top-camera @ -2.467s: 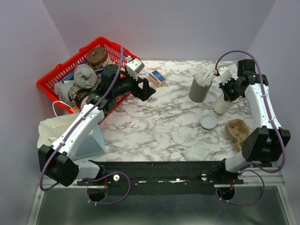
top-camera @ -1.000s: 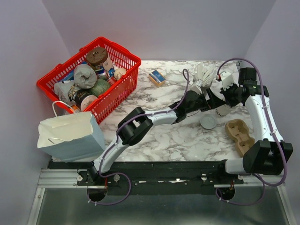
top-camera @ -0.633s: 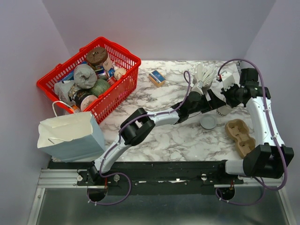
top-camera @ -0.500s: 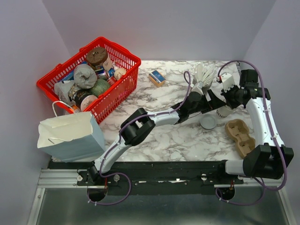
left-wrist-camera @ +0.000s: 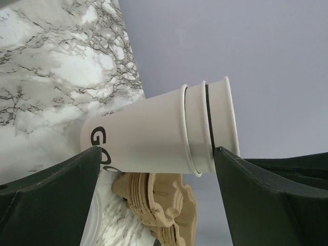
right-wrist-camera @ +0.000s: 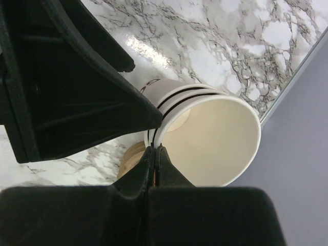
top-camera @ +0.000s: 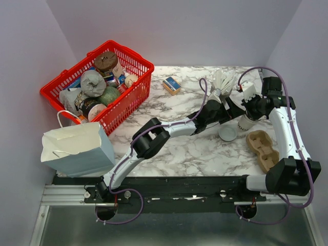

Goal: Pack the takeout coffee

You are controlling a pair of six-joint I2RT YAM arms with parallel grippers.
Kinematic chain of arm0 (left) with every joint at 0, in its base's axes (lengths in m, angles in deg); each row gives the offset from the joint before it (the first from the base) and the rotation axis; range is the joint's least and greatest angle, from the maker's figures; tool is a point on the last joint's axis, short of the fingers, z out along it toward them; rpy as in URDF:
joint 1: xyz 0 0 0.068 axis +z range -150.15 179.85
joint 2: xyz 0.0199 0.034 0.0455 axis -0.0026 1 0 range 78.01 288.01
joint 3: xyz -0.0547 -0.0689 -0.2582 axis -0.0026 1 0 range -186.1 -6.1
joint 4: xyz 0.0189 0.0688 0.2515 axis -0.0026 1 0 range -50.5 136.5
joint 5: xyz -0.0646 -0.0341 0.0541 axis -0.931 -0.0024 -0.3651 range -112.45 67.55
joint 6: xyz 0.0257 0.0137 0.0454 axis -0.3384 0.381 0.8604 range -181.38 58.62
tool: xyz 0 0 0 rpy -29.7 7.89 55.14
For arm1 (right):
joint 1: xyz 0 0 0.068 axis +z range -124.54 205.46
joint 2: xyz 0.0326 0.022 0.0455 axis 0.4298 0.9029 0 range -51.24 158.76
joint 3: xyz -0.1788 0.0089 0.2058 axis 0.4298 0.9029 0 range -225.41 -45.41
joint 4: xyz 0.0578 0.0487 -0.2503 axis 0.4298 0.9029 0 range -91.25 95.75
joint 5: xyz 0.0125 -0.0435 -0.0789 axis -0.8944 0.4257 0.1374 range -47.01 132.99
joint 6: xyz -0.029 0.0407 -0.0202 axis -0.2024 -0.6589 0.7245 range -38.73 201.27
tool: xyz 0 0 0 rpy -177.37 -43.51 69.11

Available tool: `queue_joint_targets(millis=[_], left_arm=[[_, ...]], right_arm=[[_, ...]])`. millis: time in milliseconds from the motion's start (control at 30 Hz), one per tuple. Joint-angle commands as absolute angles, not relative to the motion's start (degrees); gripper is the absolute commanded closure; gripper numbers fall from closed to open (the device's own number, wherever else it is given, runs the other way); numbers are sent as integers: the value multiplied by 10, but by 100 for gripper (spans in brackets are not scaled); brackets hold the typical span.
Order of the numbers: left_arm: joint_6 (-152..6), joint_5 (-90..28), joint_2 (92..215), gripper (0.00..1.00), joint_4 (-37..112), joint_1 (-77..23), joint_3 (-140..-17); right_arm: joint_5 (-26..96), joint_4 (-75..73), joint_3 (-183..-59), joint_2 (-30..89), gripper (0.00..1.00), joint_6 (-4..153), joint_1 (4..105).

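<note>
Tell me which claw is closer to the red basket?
Left; both are far from the red basket. The left gripper is open beside the cup stack; the right gripper, pinching the top cup by its rim, sits just beyond.

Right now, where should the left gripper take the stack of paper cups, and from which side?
Probably the lower wall of the stack of paper cups, under the nested rims, coming in level from the table-centre side. It stands on its base with that wall bare toward the open left gripper, and the right gripper pinches the top rim from above.
</note>
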State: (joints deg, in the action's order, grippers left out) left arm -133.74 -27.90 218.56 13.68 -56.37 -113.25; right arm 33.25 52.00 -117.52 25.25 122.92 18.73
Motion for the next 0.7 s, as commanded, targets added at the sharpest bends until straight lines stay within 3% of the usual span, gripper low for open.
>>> queue_joint_targets(millis=[0, 300, 667], left_arm=[[-1338, -247, 2207, 2, 156, -567, -1160], [-1320, -245, 2211, 2, 158, -570, -1170], [-1258, -331, 2142, 1, 93, -553, -1141]], right_arm=[[323, 526, -1191, 237, 99, 1228, 187], [341, 488, -1177, 228, 100, 1225, 187], [374, 571, -1297, 222, 99, 1214, 187]])
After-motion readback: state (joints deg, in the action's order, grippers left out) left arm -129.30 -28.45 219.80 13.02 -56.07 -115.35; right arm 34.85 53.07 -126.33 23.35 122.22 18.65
